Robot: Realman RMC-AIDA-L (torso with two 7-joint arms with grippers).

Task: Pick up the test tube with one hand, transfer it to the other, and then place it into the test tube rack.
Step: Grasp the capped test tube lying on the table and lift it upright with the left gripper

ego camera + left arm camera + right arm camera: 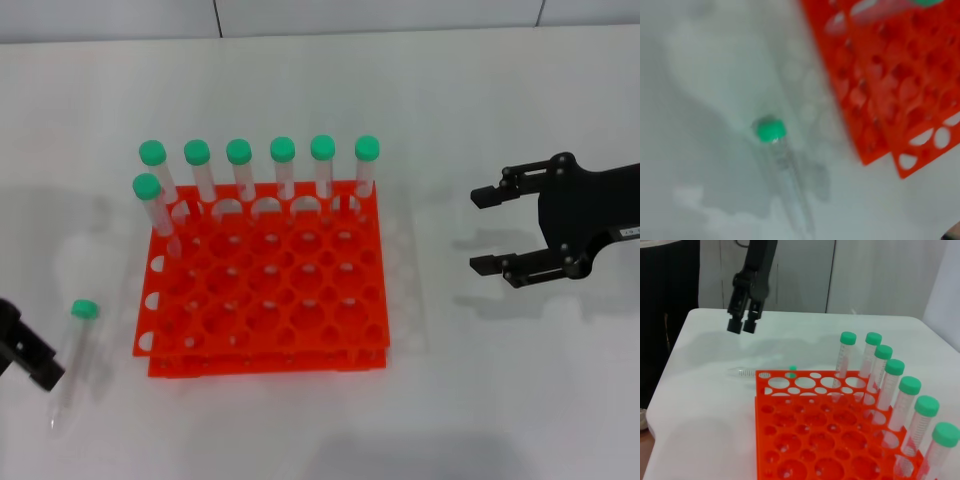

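Observation:
The test tube (70, 360) lies on the white table left of the rack, its green cap (85, 310) pointing away from me. It also shows in the left wrist view (782, 165) and the right wrist view (745, 372). The orange-red rack (150, 345) stands mid-table, also in the left wrist view (875, 100) and the right wrist view (762, 440). My left gripper (28, 362) hovers just left of the lying tube, open and empty; it shows in the right wrist view (742, 326). My right gripper (487, 230) is open and empty, right of the rack.
Several identical green-capped tubes (282, 165) stand upright in the rack's far row, and one more (150, 200) stands in the second row at the left. They also show in the right wrist view (890, 380). The table's far edge meets a wall.

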